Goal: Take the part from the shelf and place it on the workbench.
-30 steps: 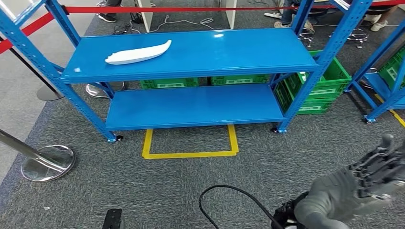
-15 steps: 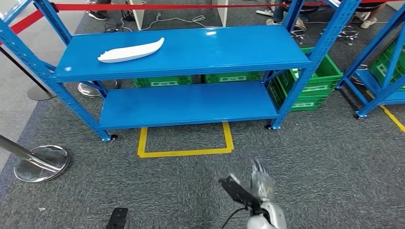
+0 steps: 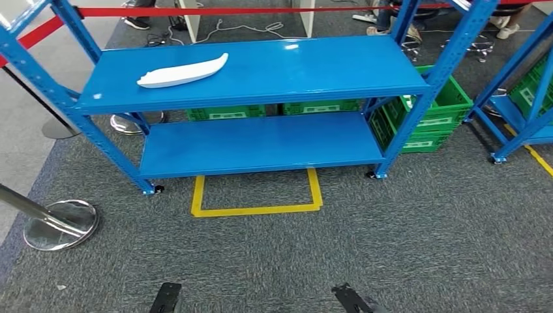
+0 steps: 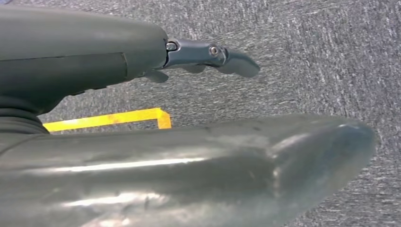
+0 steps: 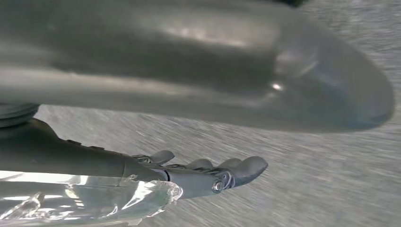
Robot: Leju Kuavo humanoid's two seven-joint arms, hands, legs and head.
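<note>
Approach step: the part not yet reached, both arms hanging low.

The white part (image 3: 183, 70) lies on the top level of the blue shelf (image 3: 326, 65), near its left end and towards the back edge, untouched. Next, I judge, the robot must close in on the yellow floor marking (image 3: 257, 210) and raise an arm to that level. The wrist views add what the head view lacks: the left robot hand (image 4: 208, 54) and right robot hand (image 5: 208, 172) with fingers extended over carpet, holding nothing.
</note>
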